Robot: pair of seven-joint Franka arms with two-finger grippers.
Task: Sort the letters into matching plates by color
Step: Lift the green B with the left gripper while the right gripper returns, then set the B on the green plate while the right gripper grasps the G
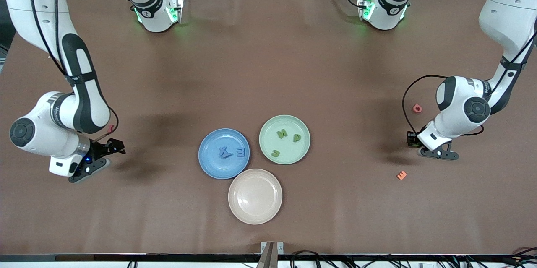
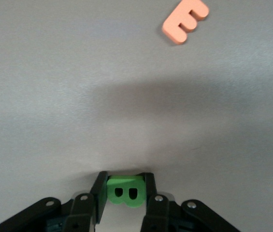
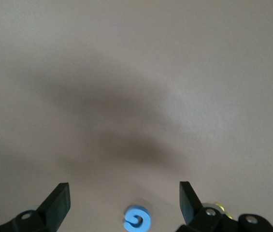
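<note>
Letters mostly sorted: two blue in the blue plate (image 1: 224,153), three green in the green plate (image 1: 284,139).
Left gripper (image 2: 125,203) pinches the green B (image 2: 125,192); right gripper (image 3: 124,200) hangs spread over the blue G (image 3: 137,219) on the worktop (image 1: 268,71).

The front view looks down from high across the table (image 1: 268,50), facing both arm bases. Each wrist view looks close down at the tabletop; the orange E (image 1: 401,175) (image 2: 185,20) appears in the front and left wrist views

Bare table (image 1: 268,62) is left wide open between the arms' bases and the plates. The middle of the table is taken by three plates (image 1: 255,196) clustered close together. An orange E (image 1: 401,175) and red letter (image 1: 417,108) are scattered around the left gripper (image 1: 436,153).
</note>
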